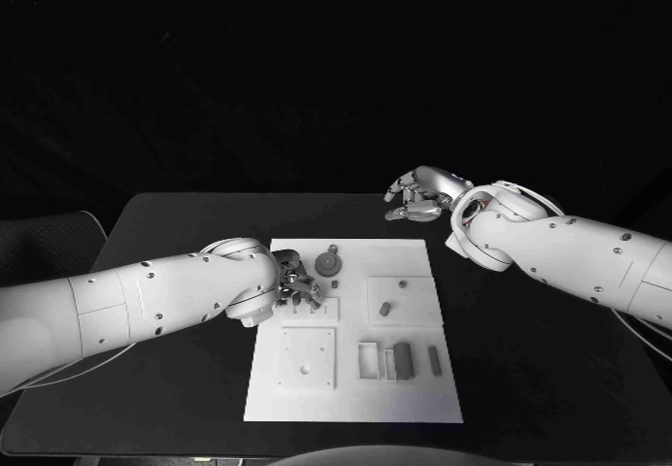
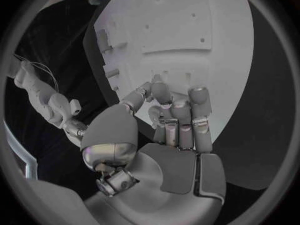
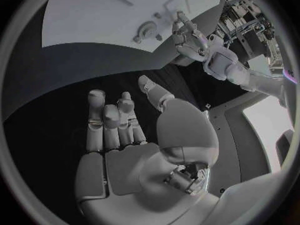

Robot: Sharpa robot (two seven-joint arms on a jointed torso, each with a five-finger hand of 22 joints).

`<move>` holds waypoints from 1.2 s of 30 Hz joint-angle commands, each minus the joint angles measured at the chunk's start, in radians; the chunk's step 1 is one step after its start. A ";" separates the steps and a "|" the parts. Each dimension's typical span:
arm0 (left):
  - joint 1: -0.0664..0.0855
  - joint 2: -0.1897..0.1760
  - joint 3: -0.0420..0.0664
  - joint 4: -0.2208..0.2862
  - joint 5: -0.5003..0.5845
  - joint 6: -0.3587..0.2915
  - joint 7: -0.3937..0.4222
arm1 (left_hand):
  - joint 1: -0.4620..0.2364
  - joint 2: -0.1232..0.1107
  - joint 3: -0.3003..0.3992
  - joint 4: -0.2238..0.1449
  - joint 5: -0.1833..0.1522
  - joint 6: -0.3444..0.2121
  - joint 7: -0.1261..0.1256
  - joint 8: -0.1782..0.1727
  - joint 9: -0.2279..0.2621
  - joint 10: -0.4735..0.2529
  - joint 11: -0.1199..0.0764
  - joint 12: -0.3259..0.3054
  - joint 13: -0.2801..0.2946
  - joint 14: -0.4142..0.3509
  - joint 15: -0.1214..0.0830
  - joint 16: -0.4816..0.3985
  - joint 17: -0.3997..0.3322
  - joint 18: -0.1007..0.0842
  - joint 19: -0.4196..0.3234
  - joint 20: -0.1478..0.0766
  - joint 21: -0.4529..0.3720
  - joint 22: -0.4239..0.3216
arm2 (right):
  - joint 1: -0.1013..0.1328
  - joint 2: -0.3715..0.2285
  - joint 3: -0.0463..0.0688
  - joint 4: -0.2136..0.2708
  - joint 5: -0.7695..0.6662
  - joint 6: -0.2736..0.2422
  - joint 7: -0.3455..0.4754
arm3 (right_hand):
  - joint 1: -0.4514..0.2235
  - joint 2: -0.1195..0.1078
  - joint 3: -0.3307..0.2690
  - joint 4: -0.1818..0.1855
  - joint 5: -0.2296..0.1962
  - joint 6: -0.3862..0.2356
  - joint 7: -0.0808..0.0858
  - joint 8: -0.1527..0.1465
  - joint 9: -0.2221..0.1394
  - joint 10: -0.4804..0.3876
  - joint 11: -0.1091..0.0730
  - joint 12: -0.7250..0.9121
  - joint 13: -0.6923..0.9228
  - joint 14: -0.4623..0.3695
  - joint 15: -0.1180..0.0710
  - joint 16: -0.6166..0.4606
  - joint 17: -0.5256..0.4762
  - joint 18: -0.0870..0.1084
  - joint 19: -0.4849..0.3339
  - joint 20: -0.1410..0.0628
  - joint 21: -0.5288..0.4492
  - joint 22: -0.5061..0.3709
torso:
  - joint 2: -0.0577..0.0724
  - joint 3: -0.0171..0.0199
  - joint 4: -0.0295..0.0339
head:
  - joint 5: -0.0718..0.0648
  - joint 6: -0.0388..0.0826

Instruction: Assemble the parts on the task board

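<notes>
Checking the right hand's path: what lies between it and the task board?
In the head view, only bare black table separates the right hand, beyond the far edge, from the task board; no part lies there.

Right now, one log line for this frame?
left silver hand: over white task board, left edge, fingers curled, holding unclear | right silver hand: above black table, beyond board, empty | grey parts: on board
</notes>
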 commanded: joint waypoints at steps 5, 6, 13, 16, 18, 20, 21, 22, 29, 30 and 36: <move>-0.004 -0.008 0.000 0.019 -0.057 -0.029 0.006 | 0.034 0.025 0.011 -0.011 0.005 0.094 -0.037 0.004 0.003 -0.017 -0.021 0.006 -0.002 0.005 -0.023 0.006 -0.001 0.032 0.009 -0.004 0.005 0.020 | -0.002 -0.002 0.000 0.003 0.001 0.015 0.003 | -0.007 0.002 -0.001 0.005 0.004 0.000 0.007 -0.005 -0.001 -0.009 0.000 0.007 -0.002 0.002 -0.003 -0.004 0.001 0.041 0.001 -0.007 -0.003 0.007 | 0.000 -0.0003 0.0005 | 0.001 -0.003; -0.005 -0.009 0.000 0.021 -0.068 -0.038 0.009 | 0.035 0.023 0.011 -0.011 0.006 0.095 -0.038 0.004 0.003 -0.017 -0.022 0.007 -0.002 0.005 -0.023 0.006 -0.001 0.032 0.010 -0.004 0.005 0.020 | -0.002 -0.002 0.000 0.003 0.001 0.015 0.003 | -0.007 0.002 -0.001 0.005 0.004 0.000 0.007 -0.005 -0.001 -0.009 0.000 0.007 -0.002 0.002 -0.003 -0.004 0.001 0.041 0.001 -0.007 -0.003 0.007 | 0.000 -0.0003 0.0005 | 0.001 -0.003; -0.012 -0.024 0.000 0.041 -0.104 -0.109 0.032 | 0.048 -0.025 0.015 -0.006 0.120 0.116 -0.047 0.013 0.004 0.000 -0.031 0.021 0.002 0.019 -0.032 0.018 0.002 0.033 0.028 -0.006 0.016 0.020 | -0.002 -0.004 0.000 0.004 0.001 0.016 0.003 | -0.008 0.002 -0.001 0.005 0.004 -0.001 0.007 -0.005 -0.001 -0.009 0.000 0.007 -0.002 0.002 -0.003 -0.004 0.001 0.041 0.001 -0.007 -0.003 0.007 | 0.000 -0.0003 0.0006 | 0.003 -0.004; -0.018 -0.032 0.000 0.054 -0.135 -0.136 0.038 | 0.054 -0.037 0.016 -0.003 0.135 0.121 -0.049 0.015 0.004 0.004 -0.033 0.024 0.004 0.023 -0.034 0.021 0.003 0.033 0.033 -0.006 0.019 0.020 | -0.002 -0.005 0.000 0.003 0.001 0.016 0.003 | -0.008 0.002 -0.001 0.006 0.004 -0.001 0.007 -0.005 -0.001 -0.009 0.000 0.007 -0.002 0.002 -0.003 -0.004 0.001 0.041 0.001 -0.007 -0.003 0.007 | 0.000 -0.0005 0.0004 | 0.004 -0.004; -0.021 -0.038 0.000 0.061 -0.155 -0.152 0.039 | 0.056 -0.041 0.017 0.000 0.139 0.125 -0.051 0.016 0.004 0.007 -0.034 0.026 0.005 0.026 -0.035 0.022 0.004 0.033 0.037 -0.006 0.021 0.019 | -0.002 -0.006 0.000 0.004 0.001 0.017 0.003 | -0.008 0.002 -0.001 0.006 0.004 -0.001 0.007 -0.005 -0.001 -0.009 0.000 0.008 -0.002 0.002 -0.003 -0.004 0.001 0.041 0.001 -0.007 -0.003 0.007 | 0.000 -0.0005 0.0009 | 0.003 -0.006; -0.022 -0.041 0.000 0.065 -0.163 -0.158 0.038 | 0.058 -0.044 0.017 0.003 0.144 0.128 -0.052 0.017 0.003 0.010 -0.036 0.027 0.005 0.029 -0.037 0.023 0.004 0.033 0.040 -0.006 0.023 0.019 | -0.002 -0.006 0.000 0.004 0.001 0.017 0.003 | -0.008 0.002 -0.001 0.006 0.004 -0.001 0.007 -0.005 -0.001 -0.009 0.000 0.008 -0.002 0.002 -0.003 -0.004 0.001 0.041 0.001 -0.007 -0.003 0.007 | 0.000 -0.0004 0.0005 | 0.004 -0.006; -0.023 -0.042 0.000 0.067 -0.171 -0.162 0.038 | 0.059 -0.045 0.017 0.004 0.146 0.129 -0.052 0.017 0.003 0.011 -0.036 0.027 0.005 0.030 -0.037 0.024 0.004 0.033 0.041 -0.006 0.023 0.019 | -0.002 -0.006 0.000 0.003 0.001 0.017 0.003 | -0.008 0.002 -0.001 0.006 0.004 -0.001 0.007 -0.005 -0.001 -0.009 0.000 0.008 -0.003 0.002 -0.003 -0.004 0.001 0.041 0.001 -0.007 -0.003 0.007 | 0.000 -0.0004 0.0008 | 0.005 -0.007; -0.024 -0.043 0.000 0.068 -0.176 -0.162 0.037 | 0.060 -0.047 0.017 0.005 0.151 0.131 -0.053 0.018 0.003 0.012 -0.037 0.028 0.006 0.033 -0.038 0.024 0.005 0.033 0.043 -0.006 0.025 0.019 | -0.002 -0.006 0.000 0.003 0.001 0.017 0.003 | -0.008 0.002 -0.001 0.006 0.004 -0.001 0.007 -0.005 -0.001 -0.009 0.000 0.008 -0.003 0.002 -0.003 -0.004 0.001 0.041 0.001 -0.007 -0.003 0.007 | 0.000 -0.0004 0.0003 | 0.005 -0.006; -0.027 -0.046 0.000 0.074 -0.164 -0.140 0.030 | 0.060 -0.051 0.015 0.013 0.185 0.141 -0.057 0.021 0.002 0.020 -0.041 0.032 0.008 0.040 -0.041 0.028 0.007 0.034 0.050 -0.005 0.030 0.020 | -0.003 -0.006 0.000 0.003 0.001 0.018 0.003 | -0.008 0.002 -0.001 0.006 0.004 -0.001 0.007 -0.005 -0.001 -0.010 0.000 0.008 -0.003 0.001 -0.003 -0.004 0.001 0.041 0.001 -0.007 -0.003 0.007 | 0.000 -0.0002 -0.0002 | 0.005 -0.010; -0.028 -0.046 0.000 0.075 -0.164 -0.143 0.029 | 0.060 -0.052 0.014 0.014 0.188 0.141 -0.057 0.022 0.002 0.021 -0.041 0.033 0.008 0.041 -0.041 0.029 0.008 0.034 0.050 -0.005 0.031 0.020 | -0.003 -0.007 0.000 0.002 0.001 0.018 0.003 | -0.008 0.003 -0.001 0.006 0.004 -0.001 0.007 -0.005 -0.001 -0.010 0.000 0.008 -0.003 0.001 -0.003 -0.004 0.001 0.041 0.001 -0.007 -0.003 0.007 | 0.000 -0.0002 -0.0004 | 0.006 -0.011; -0.033 -0.047 0.000 0.072 -0.161 -0.133 0.022 | 0.056 -0.051 0.012 0.019 0.197 0.145 -0.059 0.024 0.003 0.023 -0.042 0.036 0.010 0.043 -0.042 0.031 0.010 0.033 0.051 -0.004 0.032 0.020 | -0.004 -0.007 0.000 0.003 0.001 0.018 0.003 | -0.008 0.003 -0.001 0.006 0.004 -0.001 0.007 -0.005 -0.002 -0.010 0.000 0.009 -0.004 0.001 -0.003 -0.004 0.001 0.041 0.001 -0.007 -0.004 0.007 | 0.000 0.0002 -0.0004 | 0.006 -0.013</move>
